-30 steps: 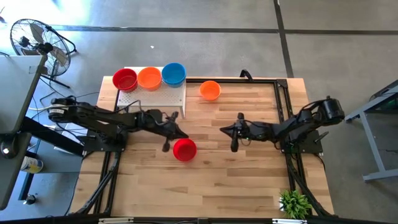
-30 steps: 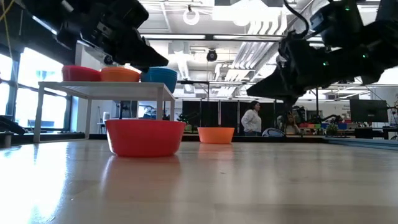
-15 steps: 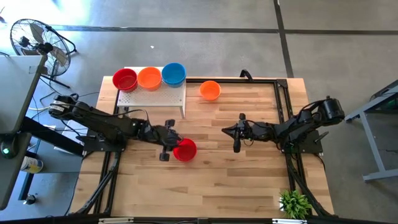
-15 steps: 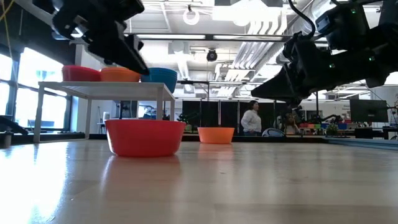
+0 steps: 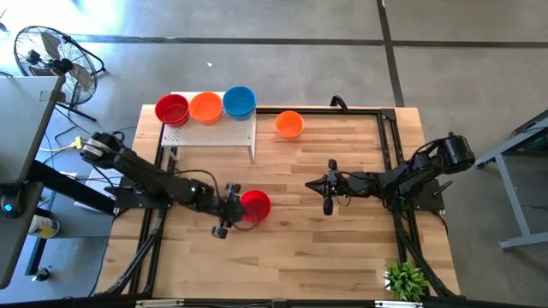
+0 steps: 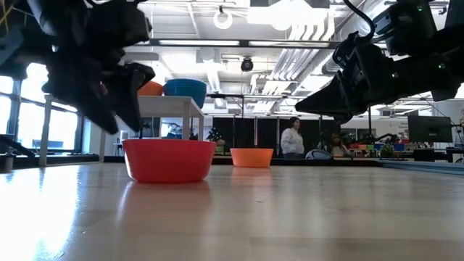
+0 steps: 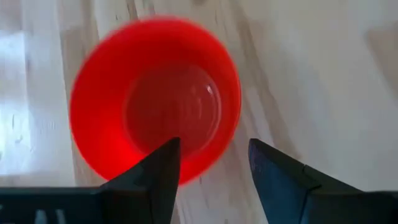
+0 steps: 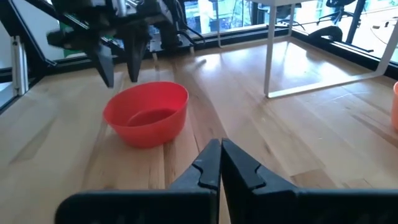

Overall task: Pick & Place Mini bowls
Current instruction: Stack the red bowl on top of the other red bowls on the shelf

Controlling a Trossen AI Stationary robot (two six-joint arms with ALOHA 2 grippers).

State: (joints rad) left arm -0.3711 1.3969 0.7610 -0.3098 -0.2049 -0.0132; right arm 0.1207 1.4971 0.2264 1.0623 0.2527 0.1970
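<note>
Dark fingers [image 7: 155,177] of the left gripper [image 5: 228,210] stand spread apart, holding nothing, poised just beside and above the near rim of the red bowl [image 5: 255,205]; contact can't be made out. That bowl sits upright on the wood table [image 5: 325,248], near its middle. Right gripper [image 5: 328,188] hovers well apart from it, fingers [image 8: 239,167] pressed together, empty. On the white board [image 5: 214,133] at the table's far left corner: a second red bowl [image 5: 172,109], an orange bowl [image 5: 205,107], a blue bowl [image 5: 239,101], in a row. Another orange bowl [image 5: 289,124] sits on the table just beside the board
</note>
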